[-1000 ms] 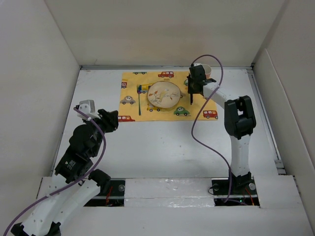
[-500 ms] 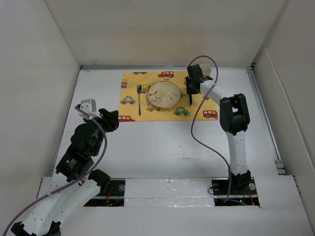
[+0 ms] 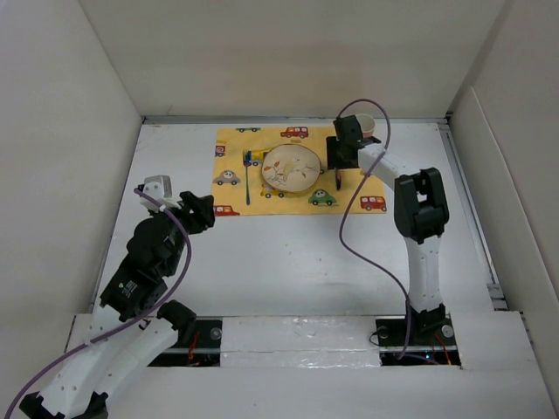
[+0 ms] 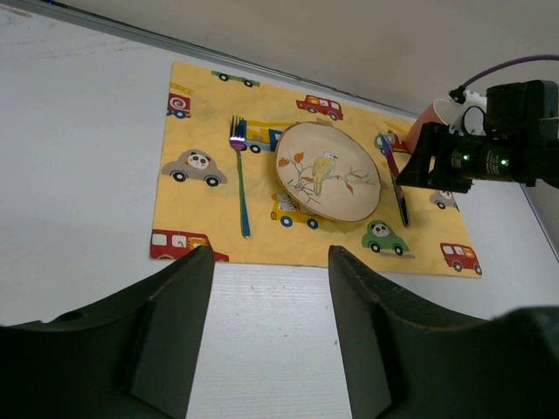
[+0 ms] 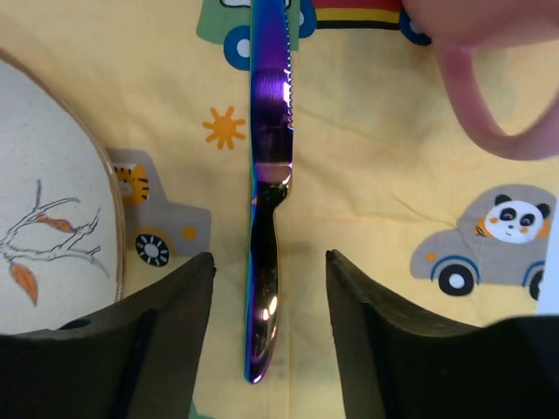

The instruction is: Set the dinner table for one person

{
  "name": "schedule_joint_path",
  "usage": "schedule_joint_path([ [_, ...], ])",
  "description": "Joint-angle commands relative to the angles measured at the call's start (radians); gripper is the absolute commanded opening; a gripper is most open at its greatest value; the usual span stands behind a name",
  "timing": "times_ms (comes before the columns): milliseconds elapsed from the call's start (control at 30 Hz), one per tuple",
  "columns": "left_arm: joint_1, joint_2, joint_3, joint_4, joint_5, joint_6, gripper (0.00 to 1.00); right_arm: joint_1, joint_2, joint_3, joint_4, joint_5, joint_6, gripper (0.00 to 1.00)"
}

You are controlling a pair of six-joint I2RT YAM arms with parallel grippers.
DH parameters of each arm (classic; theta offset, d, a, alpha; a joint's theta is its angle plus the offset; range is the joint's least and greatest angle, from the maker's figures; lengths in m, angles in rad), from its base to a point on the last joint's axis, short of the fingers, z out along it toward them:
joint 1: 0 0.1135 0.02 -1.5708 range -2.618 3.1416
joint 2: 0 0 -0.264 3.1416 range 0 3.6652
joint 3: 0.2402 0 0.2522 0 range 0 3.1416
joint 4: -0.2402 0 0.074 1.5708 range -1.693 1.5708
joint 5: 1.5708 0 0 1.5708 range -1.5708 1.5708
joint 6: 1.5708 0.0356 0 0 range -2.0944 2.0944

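Dinner table (image 3: 288, 262) fills the walled floor, with the yellow mat (image 4: 210, 209) lying midway along its far edge. Judging the risks, the fork (image 4: 239, 183) and plate (image 4: 327, 170) look settled, but the knife (image 5: 266, 218) lies between the right gripper's (image 5: 266, 262) spread fingers. A crooked lift could drag it askew, and a sideways swing could tip the pink cup (image 5: 476, 17) just beside it. The left gripper (image 4: 269, 262), spread and empty, hovers near the left edge with its arm folded. The right arm reaches far, wrist pointing down.

- Plain pale wall panels (image 3: 288, 52) are standing around the matte white bench (image 3: 279, 262) on three sides.
- Even light is falling across everything, possibly from overhead.
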Motion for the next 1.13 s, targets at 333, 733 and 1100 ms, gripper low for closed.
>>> schedule_joint_path([
  [333,0.003,-0.013,0.009,0.038,-0.015,0.013,0.67,0.147,-0.681,-0.359,0.24,0.069,0.003,0.69],
  [733,0.003,-0.155,0.049,0.064,-0.032,0.021,0.75,0.381,-1.668,-0.883,0.303,0.321,0.021,1.0],
  [1100,0.003,-0.188,0.082,0.119,0.028,0.016,0.87,0.404,-1.9,-0.972,0.309,0.358,0.087,1.0],
])
